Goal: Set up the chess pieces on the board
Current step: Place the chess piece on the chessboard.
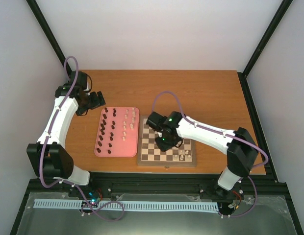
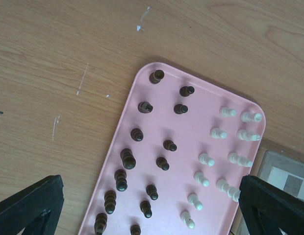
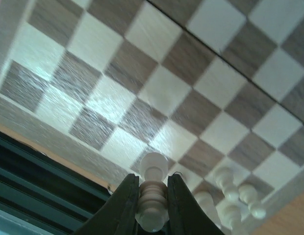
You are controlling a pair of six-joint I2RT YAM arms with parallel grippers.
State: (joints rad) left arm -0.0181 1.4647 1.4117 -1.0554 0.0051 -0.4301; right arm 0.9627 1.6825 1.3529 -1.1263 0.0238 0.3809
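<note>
My right gripper (image 3: 152, 179) is shut on a cream-white chess piece (image 3: 153, 165), held well above the middle of the board (image 3: 157, 93). Several more cream pieces (image 3: 230, 196) stand on the board's front right squares (image 1: 184, 155). In the top view the right gripper (image 1: 166, 142) hovers over the board's middle (image 1: 151, 147). My left gripper (image 2: 151, 183) is open above the table beside the pink tray (image 2: 191, 105), where several dark brown pieces (image 2: 127, 159) and cream pieces (image 2: 206, 159) stand in rows. It touches none of them.
The pink tray (image 1: 131, 147) lies directly left of the board on the brown wooden table (image 1: 191, 90). The left arm (image 1: 59, 122) reaches along the table's left side. Black frame rails (image 1: 142, 183) run along the near edge.
</note>
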